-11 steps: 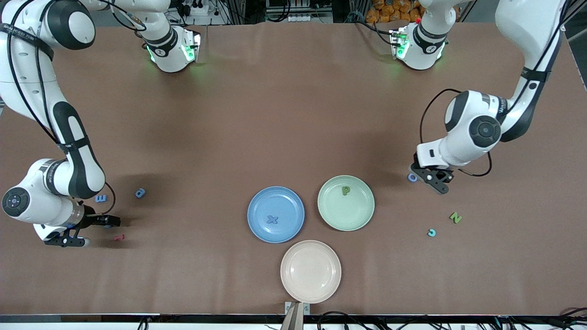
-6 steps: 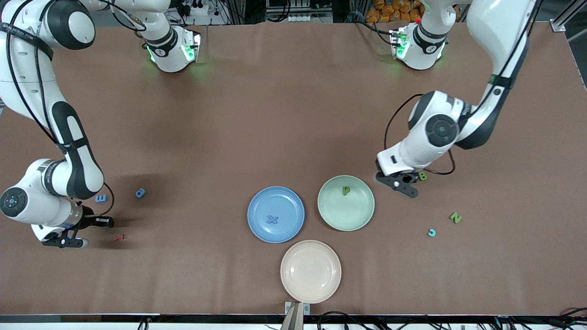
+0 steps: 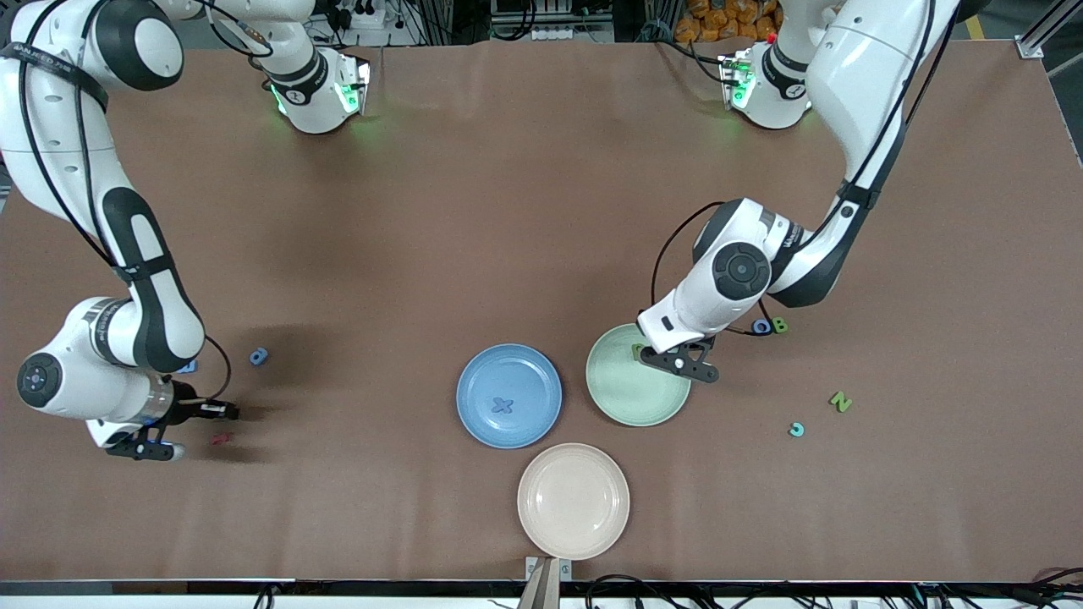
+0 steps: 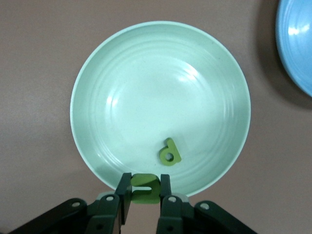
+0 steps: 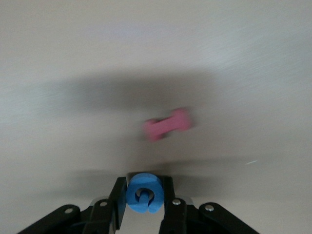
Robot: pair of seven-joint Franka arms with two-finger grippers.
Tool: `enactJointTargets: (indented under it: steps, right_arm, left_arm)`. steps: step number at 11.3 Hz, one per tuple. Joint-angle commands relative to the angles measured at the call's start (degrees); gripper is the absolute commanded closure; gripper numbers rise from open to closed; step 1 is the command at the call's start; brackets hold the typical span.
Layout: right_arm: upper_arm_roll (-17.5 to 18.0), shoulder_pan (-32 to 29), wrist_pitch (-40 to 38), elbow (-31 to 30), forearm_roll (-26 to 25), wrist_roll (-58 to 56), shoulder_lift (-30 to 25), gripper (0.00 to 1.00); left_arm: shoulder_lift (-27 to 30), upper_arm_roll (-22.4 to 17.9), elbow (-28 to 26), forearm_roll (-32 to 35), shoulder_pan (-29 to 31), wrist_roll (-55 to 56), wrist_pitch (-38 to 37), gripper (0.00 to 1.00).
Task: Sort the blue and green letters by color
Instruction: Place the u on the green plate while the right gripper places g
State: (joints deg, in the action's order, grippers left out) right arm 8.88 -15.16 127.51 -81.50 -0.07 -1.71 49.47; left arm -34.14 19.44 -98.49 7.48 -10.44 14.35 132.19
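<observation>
My left gripper (image 4: 145,177) is shut on an olive green letter (image 4: 145,196) and hangs over the rim of the green plate (image 3: 626,397). A green P (image 4: 169,152) lies in that plate. At the right arm's end of the table, my right gripper (image 5: 144,182) is shut on a blue letter (image 5: 143,196), just above the table beside a dark red letter (image 3: 221,439). A blue X (image 3: 503,406) lies in the blue plate (image 3: 482,376). A blue O (image 3: 761,326), green B (image 3: 779,325) and green N (image 3: 839,402) lie loose toward the left arm's end.
A pink plate (image 3: 573,533) stands nearer the front camera than the other two plates. A teal letter (image 3: 796,430) lies near the N. Another blue letter (image 3: 259,356) lies near the right arm, and one more (image 3: 190,366) peeks from under that arm.
The left arm has carried its green letter from beside the O and B to the green plate's rim. The right gripper has shut on the blue letter and shifted slightly toward the plates.
</observation>
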Motion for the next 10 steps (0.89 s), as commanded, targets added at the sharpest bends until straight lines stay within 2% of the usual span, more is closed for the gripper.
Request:
enactJointTargets:
  steps: [1,3,5,7,10]
  right_arm:
    - [4.2,3.5,-8.3,0.5,2.3,15.0,-3.6,1.00]
    - [10.4,3.5,-10.2,0.6,2.0,27.8,-4.3,1.00]
    - [17.5,3.3,-10.6,1.9,2.3,40.7,-4.1,1.00]
    - [20.6,5.8,-8.2,2.1,2.2,50.9,-3.8,1.00]
    - [20.4,13.6,4.5,2.0,2.4,66.1,-2.5,1.00]
  left_arm:
    - [-3.4,-2.1,5.3,-1.2,-2.0,1.6,-1.6,0.81]
    - [-4.8,-2.7,6.7,-1.0,-2.9,1.6,-1.6,0.78]
    - [-4.4,-3.4,6.4,-0.5,-3.1,1.6,-1.4,0.00]
    - [-3.4,-3.4,5.4,0.9,-2.6,1.4,-1.3,0.00]
    - [-0.8,-2.9,1.6,5.9,-0.3,0.2,-1.0,0.00]
